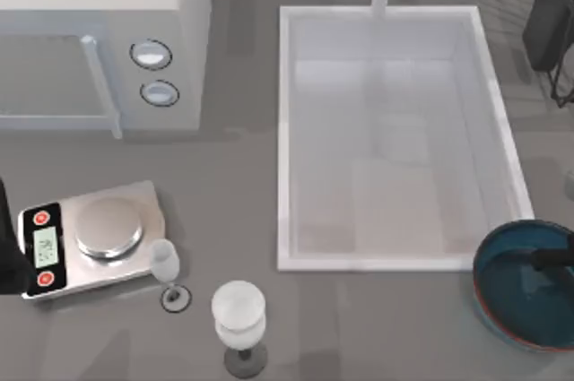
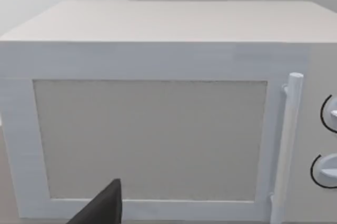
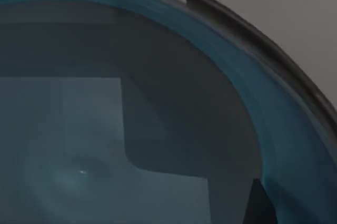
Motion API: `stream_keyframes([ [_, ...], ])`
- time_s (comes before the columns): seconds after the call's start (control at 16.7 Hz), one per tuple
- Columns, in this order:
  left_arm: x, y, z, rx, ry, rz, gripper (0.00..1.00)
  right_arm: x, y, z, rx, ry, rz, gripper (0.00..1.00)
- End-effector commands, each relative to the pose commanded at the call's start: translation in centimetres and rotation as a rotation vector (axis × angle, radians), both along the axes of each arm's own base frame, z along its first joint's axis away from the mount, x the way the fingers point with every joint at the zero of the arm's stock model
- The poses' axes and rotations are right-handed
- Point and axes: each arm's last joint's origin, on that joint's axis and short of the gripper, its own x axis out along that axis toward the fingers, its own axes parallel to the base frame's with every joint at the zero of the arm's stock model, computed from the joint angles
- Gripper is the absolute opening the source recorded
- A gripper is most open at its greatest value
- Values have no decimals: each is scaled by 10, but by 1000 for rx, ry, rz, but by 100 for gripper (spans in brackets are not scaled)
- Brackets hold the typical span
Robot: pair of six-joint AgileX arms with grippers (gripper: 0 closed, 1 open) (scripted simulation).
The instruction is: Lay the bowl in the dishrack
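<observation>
1. The bowl (image 1: 527, 284) sits at the bench's (image 1: 359, 327) right edge in the top view, just off the sink's (image 1: 287, 139) front right corner and partly cut off by the picture's edge.
2. It is round, so I see no long axis; its teal inside faces up toward the overhead camera, and the reddish-brown rim shows along its near side.
3. My right gripper (image 1: 554, 259) shows as a dark piece reaching in from the right edge over the bowl's inside. I cannot tell whether its fingers are apart or together, or whether they touch the bowl.
4. In the right wrist view the bowl's glossy inside (image 3: 131, 129) is very close, with its dark rim curving across and a dark finger tip (image 3: 259, 203) at one corner.
5. The dishrack (image 1: 552, 18) is at the far right corner of the top view, well apart from the bowl, with the sink's right side between the two; only its dark panel and some thin wires are in view.
6. My left arm (image 1: 7, 246) is at the left edge of the top view, beside the kitchen scale (image 1: 90, 239). Its wrist camera faces the microwave door (image 2: 150, 139), and a dark tip of the left gripper (image 2: 102, 208) shows low down; I cannot tell its state.
7. Two wine glasses (image 1: 239, 323) stand on the bench in front of the scale, and the microwave (image 1: 99, 36) is at the far left.
</observation>
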Motion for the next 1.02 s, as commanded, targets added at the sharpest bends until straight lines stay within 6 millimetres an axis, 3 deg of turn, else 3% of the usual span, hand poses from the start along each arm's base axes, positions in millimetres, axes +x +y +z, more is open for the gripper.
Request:
stream_keyframes([
  [0.6, 0, 0, 0, 0, 0, 0, 100, 5, 1, 8, 2, -1, 0, 0],
  [0.78, 0, 0, 0, 0, 0, 0, 100, 18, 3, 39, 2, -1, -2, 0],
  [1.02, 0, 0, 0, 0, 0, 0, 100, 24, 3, 101, -3, 36, -6, 0],
])
